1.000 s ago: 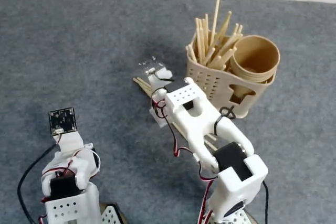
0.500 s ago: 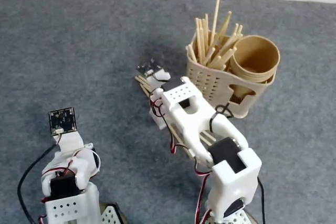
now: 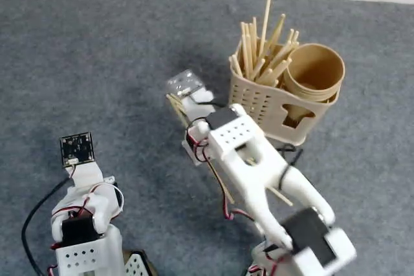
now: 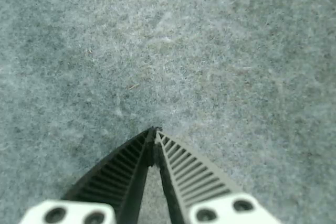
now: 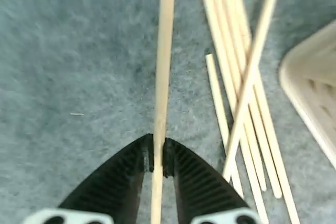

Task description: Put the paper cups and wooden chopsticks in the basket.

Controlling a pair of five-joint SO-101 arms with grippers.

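1. Chopsticks first: one wooden chopstick (image 5: pixel 164 61) is sitting pinched between the clenched jaws of the right gripper (image 5: pixel 157 153). It is running straight out past the fingertips over the grey carpet (image 5: pixel 68 51).
2. Several loose chopsticks (image 5: pixel 231 66) are lying on the carpet just beside the held one, between it and a corner of the basket (image 5: pixel 315 93). One of them is lying slanted across the others.
3. In the high view the basket (image 3: pixel 268 105) is standing upright toward the far right of the carpet. It is holding a bundle of chopsticks (image 3: pixel 262 56) in one side and stacked paper cups (image 3: pixel 315 72) in the other.
4. The right arm (image 3: pixel 259 166) is stretching out over the loose chopsticks, with its gripper end just beside the basket's near-left wall.
5. The left gripper (image 4: pixel 155 137) is pointing down at the carpet, jaws pressed together with nothing between them. The left arm (image 3: pixel 84 211) is sitting folded at the near left, well apart from the basket.
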